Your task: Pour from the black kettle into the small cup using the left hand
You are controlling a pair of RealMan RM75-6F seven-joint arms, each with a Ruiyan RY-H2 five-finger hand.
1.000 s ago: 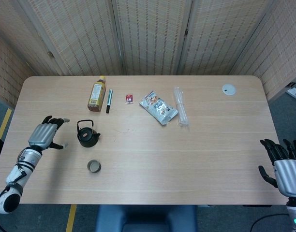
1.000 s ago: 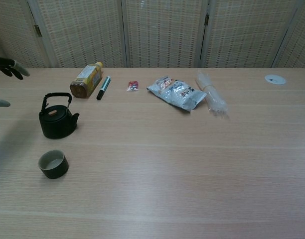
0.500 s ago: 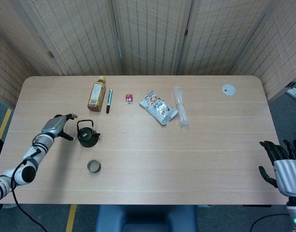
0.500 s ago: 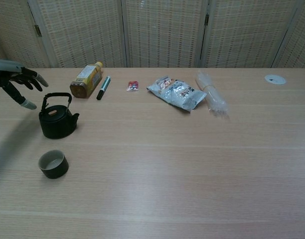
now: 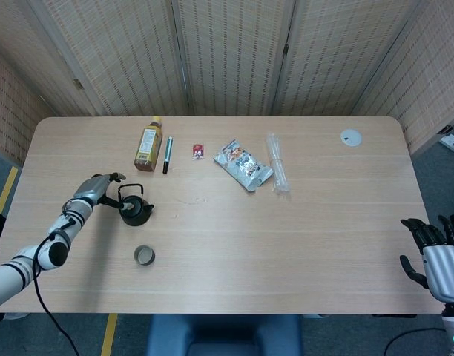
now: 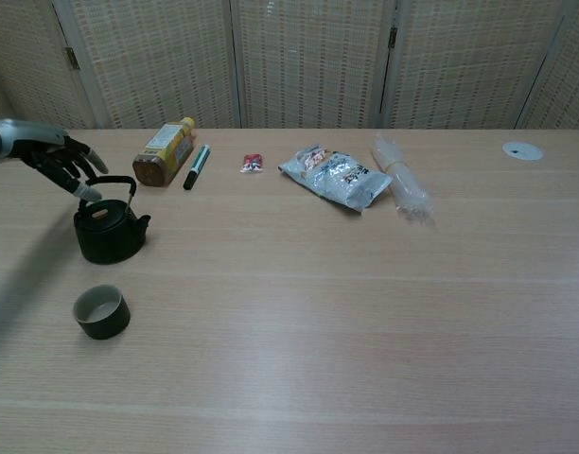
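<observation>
Left hand (image 6: pixel 58 159): hovering with fingers spread, holding nothing, a fingertip at the kettle's handle.
Kettle (image 6: pixel 108 231): standing on the table (image 6: pixel 365 303), cup (image 6: pixel 101 311) just in front.
Right hand (image 5: pixel 438 256): held open above the table's edge.

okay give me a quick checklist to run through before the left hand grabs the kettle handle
1. Left hand open, fingers apart: ok.
2. Hand at the kettle handle: ok, fingertips are right at it; cannot tell if they touch.
3. Black kettle upright on the table: ok.
4. Small cup upright, mouth up, in front of the kettle and apart from it: ok.
5. Bottle and pen lie behind the kettle, clear of it: ok.
6. Right hand at the right table edge, out of the way: ok.
</observation>
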